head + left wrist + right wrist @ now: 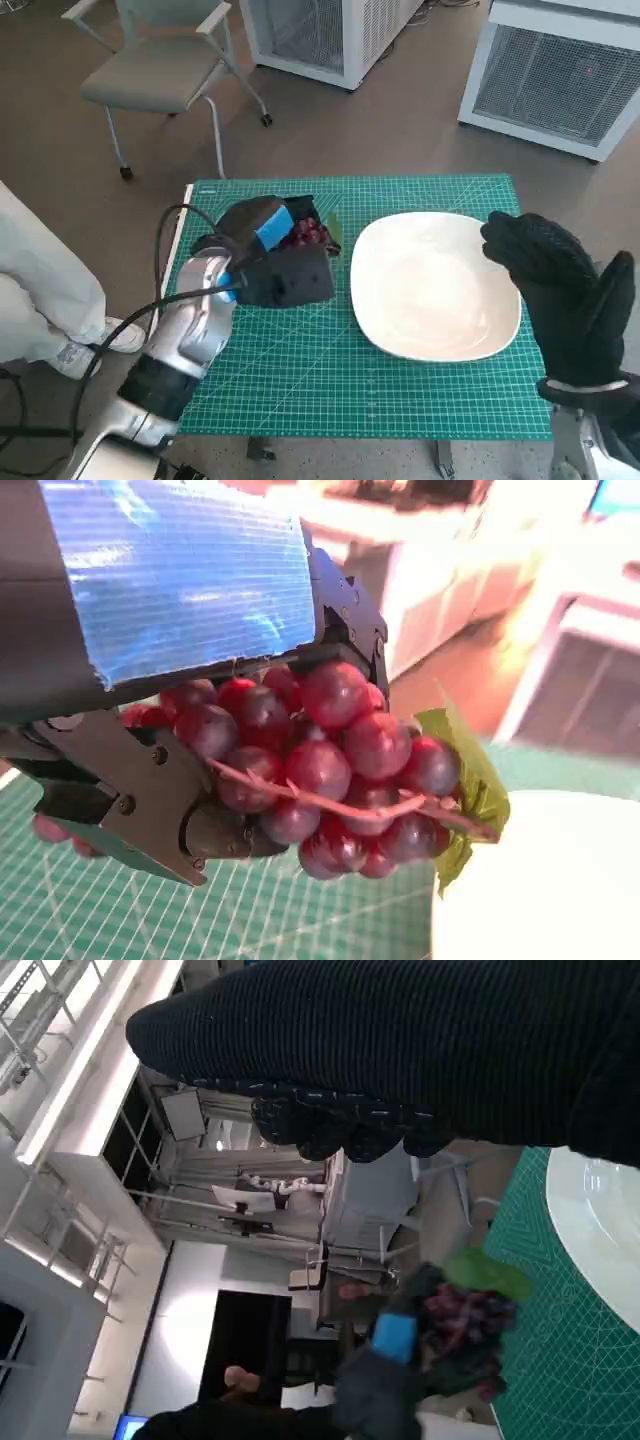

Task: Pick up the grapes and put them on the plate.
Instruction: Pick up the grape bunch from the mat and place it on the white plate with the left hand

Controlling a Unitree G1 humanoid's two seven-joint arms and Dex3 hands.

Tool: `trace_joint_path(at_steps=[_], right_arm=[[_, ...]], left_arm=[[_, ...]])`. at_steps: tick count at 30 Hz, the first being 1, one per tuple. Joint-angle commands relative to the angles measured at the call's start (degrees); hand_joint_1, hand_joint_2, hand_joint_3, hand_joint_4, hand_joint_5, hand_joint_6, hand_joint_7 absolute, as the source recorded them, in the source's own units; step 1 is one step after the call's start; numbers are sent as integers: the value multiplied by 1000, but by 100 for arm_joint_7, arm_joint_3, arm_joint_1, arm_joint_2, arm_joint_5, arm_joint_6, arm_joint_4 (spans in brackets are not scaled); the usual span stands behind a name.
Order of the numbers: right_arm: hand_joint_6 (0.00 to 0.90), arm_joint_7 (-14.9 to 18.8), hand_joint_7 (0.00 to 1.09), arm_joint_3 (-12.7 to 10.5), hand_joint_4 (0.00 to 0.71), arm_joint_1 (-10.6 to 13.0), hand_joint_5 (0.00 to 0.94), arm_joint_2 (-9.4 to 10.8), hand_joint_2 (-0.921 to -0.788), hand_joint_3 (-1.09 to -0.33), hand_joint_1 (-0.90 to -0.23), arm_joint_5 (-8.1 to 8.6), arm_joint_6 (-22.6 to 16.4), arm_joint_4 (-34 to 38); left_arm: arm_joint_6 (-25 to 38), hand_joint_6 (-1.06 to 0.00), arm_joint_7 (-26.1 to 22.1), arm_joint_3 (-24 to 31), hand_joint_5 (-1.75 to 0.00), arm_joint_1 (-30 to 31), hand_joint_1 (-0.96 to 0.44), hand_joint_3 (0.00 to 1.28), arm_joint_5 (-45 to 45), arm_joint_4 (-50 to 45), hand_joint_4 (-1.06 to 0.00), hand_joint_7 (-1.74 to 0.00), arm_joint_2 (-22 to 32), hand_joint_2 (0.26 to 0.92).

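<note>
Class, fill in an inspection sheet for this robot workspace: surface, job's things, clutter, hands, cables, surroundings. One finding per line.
Surface: green cutting mat with a grid covers the small table.
Job's things: grapes, red with a green leaf, held in the left hand beside the plate; white plate bears nothing.
Clutter: nothing seen.
Hands: left hand grips the grapes; right hand, gloved, hangs at the plate's right edge, holding nothing.
Cables: black cable loops along the left forearm.
Surroundings: chair, white cabinets, a person's leg at left.
</note>
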Motion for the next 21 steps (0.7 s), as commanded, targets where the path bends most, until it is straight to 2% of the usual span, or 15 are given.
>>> trace_joint_path(at_steps=[1,11,21], right_arm=[[229,-47,991,11,412,27,805,3,-921,-603,-351,-9,106,44],[230,-31,990,-20,413,8,804,-21,-921,-602,-351,16,101,59],[232,-26,988,-51,415,64,802,-36,-921,-601,-352,60,120,-52]], left_arm=[[127,-742,-91,220,-1181,246,1,78,4,-809,-778,-936,157,871],[89,-753,-34,384,-1104,325,1,18,-53,-1176,-830,-938,39,888],[36,-757,-42,70,-1038,116,2,11,-14,-1146,-859,-967,-549,883]])
